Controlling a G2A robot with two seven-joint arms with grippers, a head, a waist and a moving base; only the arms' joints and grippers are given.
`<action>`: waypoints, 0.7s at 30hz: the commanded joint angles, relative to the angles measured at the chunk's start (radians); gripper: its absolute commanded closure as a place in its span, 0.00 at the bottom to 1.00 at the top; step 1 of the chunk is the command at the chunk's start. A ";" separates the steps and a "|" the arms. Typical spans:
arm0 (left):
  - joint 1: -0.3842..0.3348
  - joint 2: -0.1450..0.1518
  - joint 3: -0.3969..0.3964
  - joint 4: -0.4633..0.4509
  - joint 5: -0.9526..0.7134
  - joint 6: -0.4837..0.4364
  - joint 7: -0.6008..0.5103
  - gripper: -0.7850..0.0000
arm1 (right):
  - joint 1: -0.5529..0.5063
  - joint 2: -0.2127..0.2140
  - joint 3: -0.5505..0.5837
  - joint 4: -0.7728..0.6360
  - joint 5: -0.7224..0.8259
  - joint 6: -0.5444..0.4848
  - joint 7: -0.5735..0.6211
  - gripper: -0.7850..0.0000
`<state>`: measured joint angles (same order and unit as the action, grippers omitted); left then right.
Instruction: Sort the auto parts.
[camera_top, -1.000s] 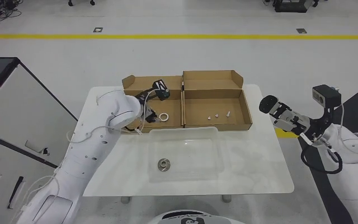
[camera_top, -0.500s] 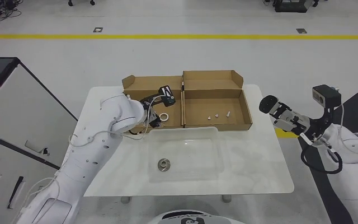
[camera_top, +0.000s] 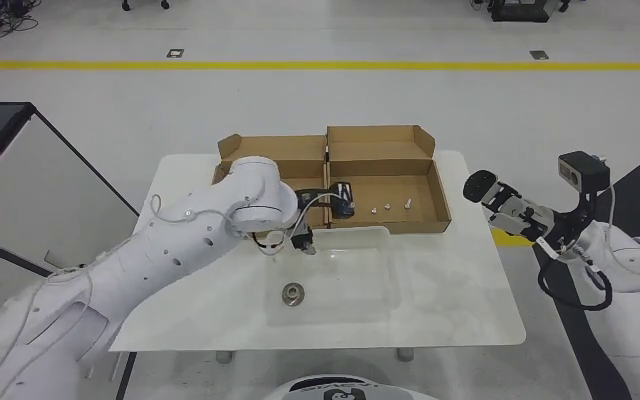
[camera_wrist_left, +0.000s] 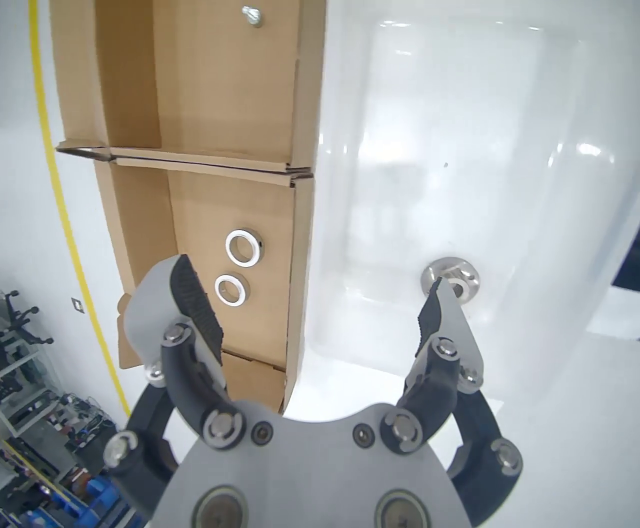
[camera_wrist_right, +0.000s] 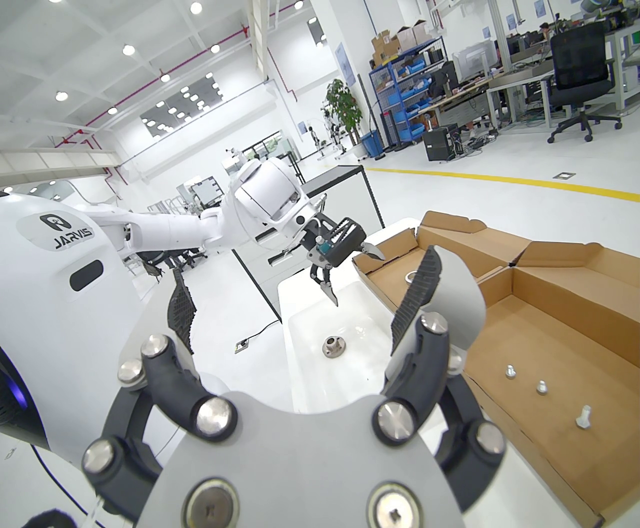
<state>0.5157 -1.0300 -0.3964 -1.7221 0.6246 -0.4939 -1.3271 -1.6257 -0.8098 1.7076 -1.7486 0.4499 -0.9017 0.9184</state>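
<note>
My left gripper (camera_top: 323, 216) hangs open and empty above the front wall of the left cardboard box (camera_top: 262, 150), one finger over the box and the other over the clear tray (camera_top: 376, 232). Two metal rings (camera_wrist_left: 244, 246) lie in that box. A metal flange (camera_top: 292, 293) lies alone in the tray, below the fingertip (camera_wrist_left: 440, 300). Three screws (camera_top: 392, 206) lie in the right box (camera_top: 380, 150). My right gripper (camera_top: 479, 186) is held open beyond the table's right edge, facing the boxes, nothing between its fingers (camera_wrist_right: 435, 280).
The white table (camera_top: 450, 290) has bare room right of the tray and in front of it. Both boxes have raised flaps at the back. A black frame with a panel stands off the table's left side (camera_top: 60, 200).
The left arm has swung rightward from over the left box to its front wall, by the tray. The rings stay in the box. The right arm has not moved.
</note>
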 joint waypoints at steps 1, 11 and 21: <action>-0.082 0.012 0.094 -0.001 -0.079 0.013 -0.012 0.00 | 0.000 0.000 0.000 0.000 0.000 0.000 0.000 0.00; -0.161 0.037 0.226 -0.032 -0.206 0.025 -0.025 0.00 | 0.000 0.000 0.000 0.000 0.000 0.000 0.000 0.00; -0.151 0.038 0.226 -0.037 -0.201 0.028 -0.027 0.00 | 0.000 0.000 0.000 0.000 0.000 0.000 0.000 0.00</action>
<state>0.3642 -0.9920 -0.1700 -1.7595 0.4234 -0.4659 -1.3544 -1.6257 -0.8098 1.7076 -1.7486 0.4499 -0.9017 0.9184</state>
